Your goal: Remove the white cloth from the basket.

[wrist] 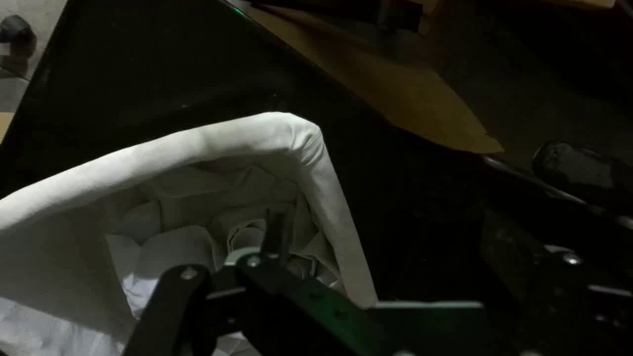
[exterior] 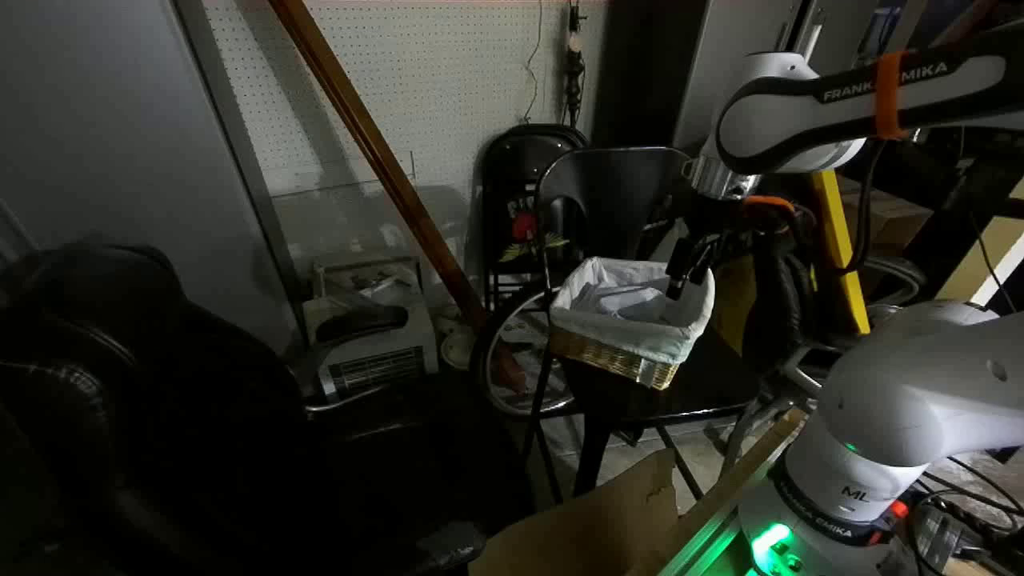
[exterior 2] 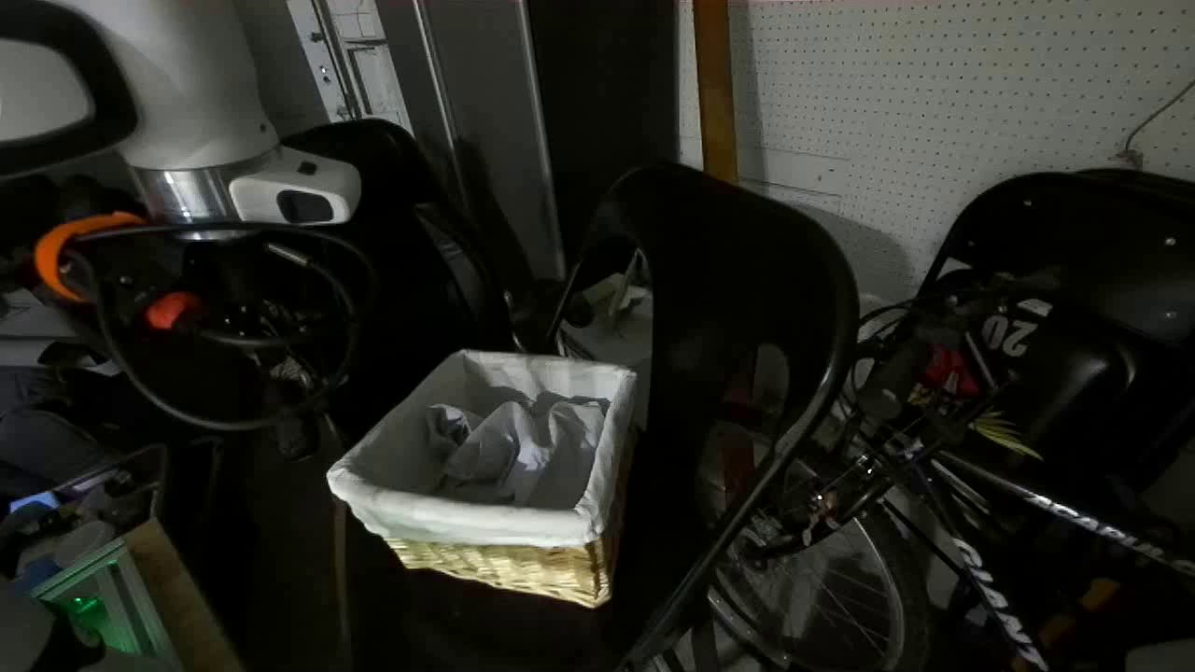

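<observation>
A wicker basket (exterior: 604, 354) with a pale fabric liner stands on a black chair seat; it also shows in an exterior view (exterior 2: 513, 565) and in the wrist view, where its lined rim (wrist: 207, 141) shows. A crumpled white cloth (exterior: 628, 302) lies inside; it also shows in an exterior view (exterior 2: 532, 453) and in the wrist view (wrist: 170, 252). My gripper (exterior: 688, 280) is above one end of the basket, also seen in an exterior view (exterior 2: 295, 434). In the wrist view the gripper (wrist: 388, 232) is open and empty, one finger over the basket's inside, one past its rim.
The black chair's backrest (exterior 2: 738, 280) rises beside the basket. A bicycle wheel (exterior 2: 840, 588) and folded chairs (exterior: 512, 200) stand behind. A dark armchair (exterior: 200, 384) and a cardboard sheet (exterior: 600, 520) are nearby. The scene is dim.
</observation>
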You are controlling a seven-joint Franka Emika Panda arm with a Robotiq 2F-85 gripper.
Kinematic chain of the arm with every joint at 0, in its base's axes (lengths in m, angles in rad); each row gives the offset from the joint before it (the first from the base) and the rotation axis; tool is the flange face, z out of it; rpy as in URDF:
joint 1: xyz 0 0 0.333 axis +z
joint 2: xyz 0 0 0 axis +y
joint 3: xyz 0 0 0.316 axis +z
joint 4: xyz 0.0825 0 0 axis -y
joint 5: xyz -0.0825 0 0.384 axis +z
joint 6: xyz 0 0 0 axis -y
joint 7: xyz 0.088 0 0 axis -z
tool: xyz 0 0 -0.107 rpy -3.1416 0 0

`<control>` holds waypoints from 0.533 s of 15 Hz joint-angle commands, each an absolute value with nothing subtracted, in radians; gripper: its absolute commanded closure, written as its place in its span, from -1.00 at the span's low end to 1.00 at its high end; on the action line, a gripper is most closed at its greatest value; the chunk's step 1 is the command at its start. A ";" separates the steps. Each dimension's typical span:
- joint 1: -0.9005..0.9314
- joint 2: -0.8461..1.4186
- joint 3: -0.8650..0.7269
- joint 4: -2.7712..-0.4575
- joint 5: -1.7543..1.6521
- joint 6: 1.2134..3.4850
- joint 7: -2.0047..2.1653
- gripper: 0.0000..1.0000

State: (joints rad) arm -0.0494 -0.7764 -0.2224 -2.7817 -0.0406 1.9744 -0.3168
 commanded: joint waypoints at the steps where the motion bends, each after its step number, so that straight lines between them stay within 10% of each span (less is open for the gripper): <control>1: -0.056 -0.775 -0.216 -2.783 -0.036 1.972 -0.321 -1.00; 8: -0.052 -0.743 -0.213 -2.772 -0.026 1.991 -0.305 -1.00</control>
